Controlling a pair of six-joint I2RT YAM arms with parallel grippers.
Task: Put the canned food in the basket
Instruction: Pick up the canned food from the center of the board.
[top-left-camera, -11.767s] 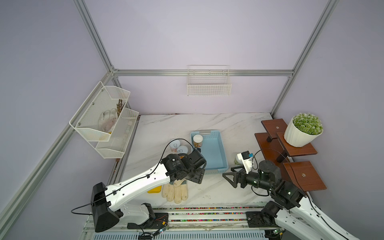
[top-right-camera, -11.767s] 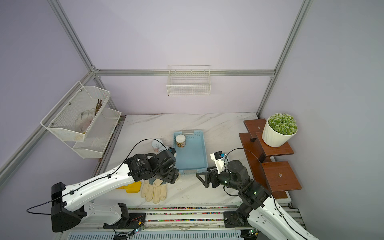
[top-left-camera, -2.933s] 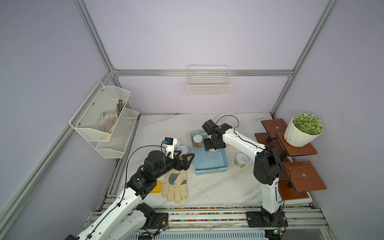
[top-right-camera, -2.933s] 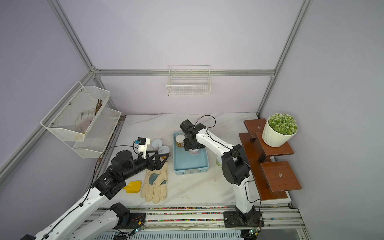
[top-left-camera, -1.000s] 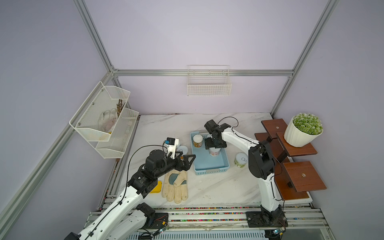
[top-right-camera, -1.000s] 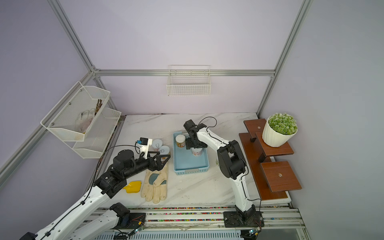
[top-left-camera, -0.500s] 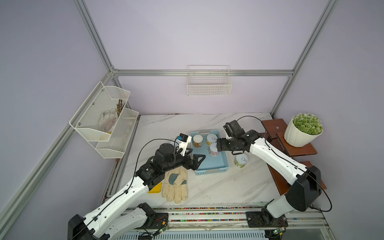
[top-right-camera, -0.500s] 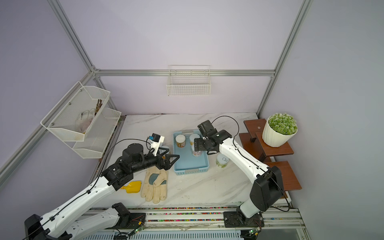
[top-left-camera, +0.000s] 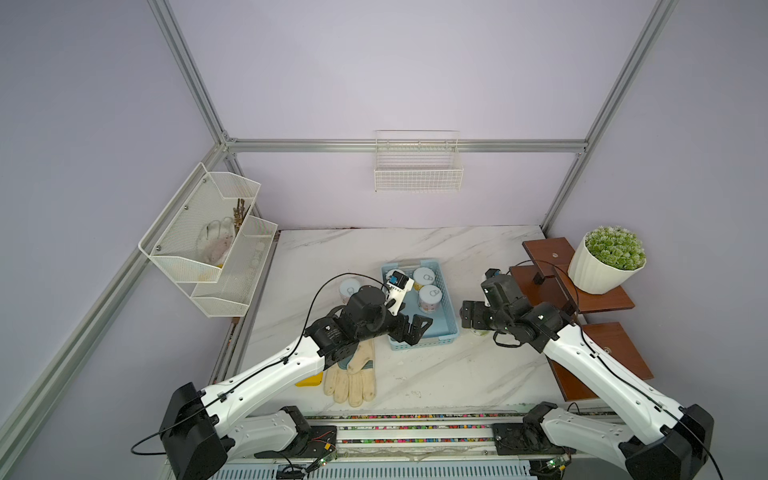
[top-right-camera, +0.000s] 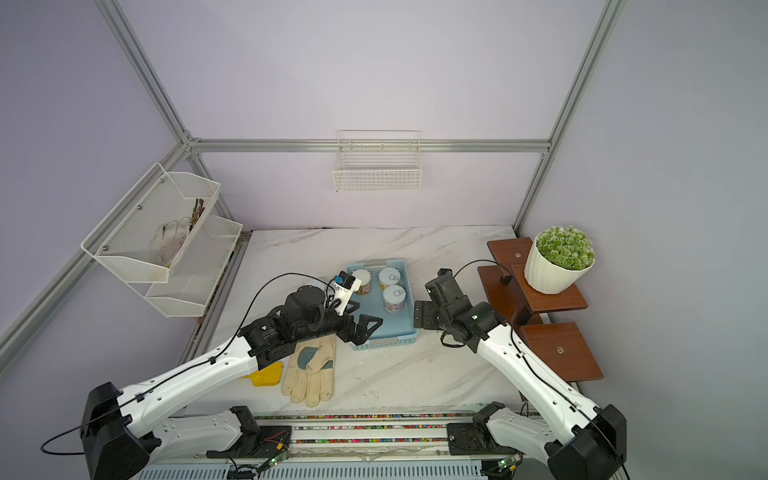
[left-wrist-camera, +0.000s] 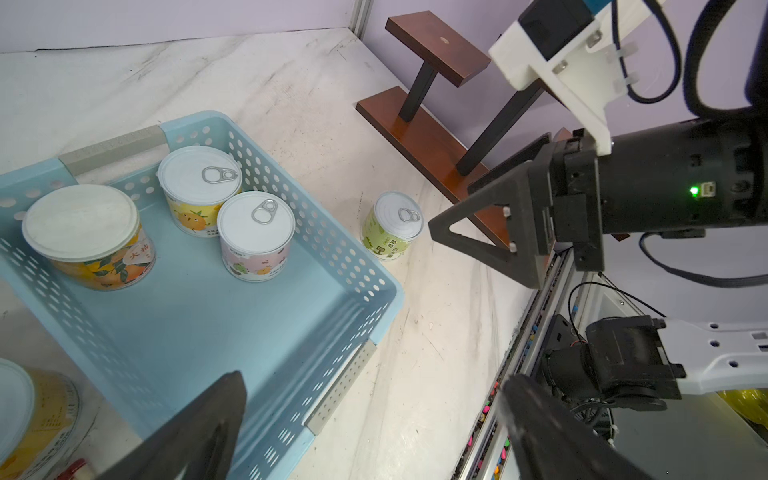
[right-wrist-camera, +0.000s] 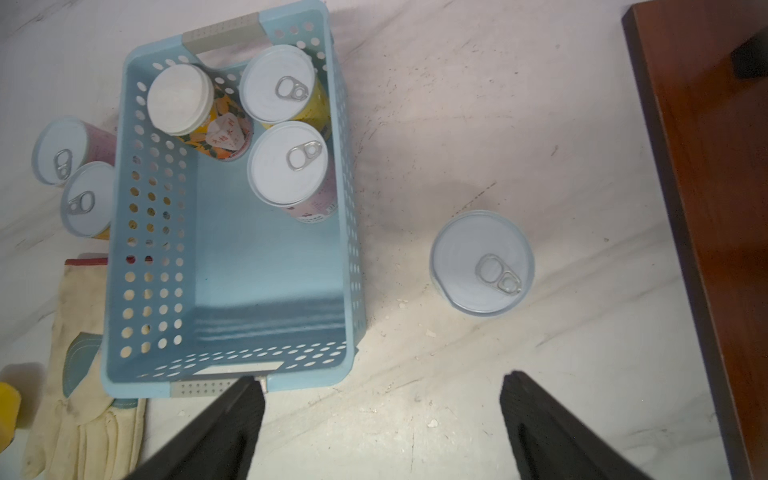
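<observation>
Six tins (right-wrist-camera: 289, 162): three in the basket (right-wrist-camera: 257, 270), three on the table (right-wrist-camera: 457, 104)
Jaws of the left arm (top-left-camera: 270, 374) and right arm (top-left-camera: 602, 374) spread, empty; one tin (right-wrist-camera: 482, 262) alone right of the basket; two tins (right-wrist-camera: 87, 199) just left of it; three at its far end.
</observation>
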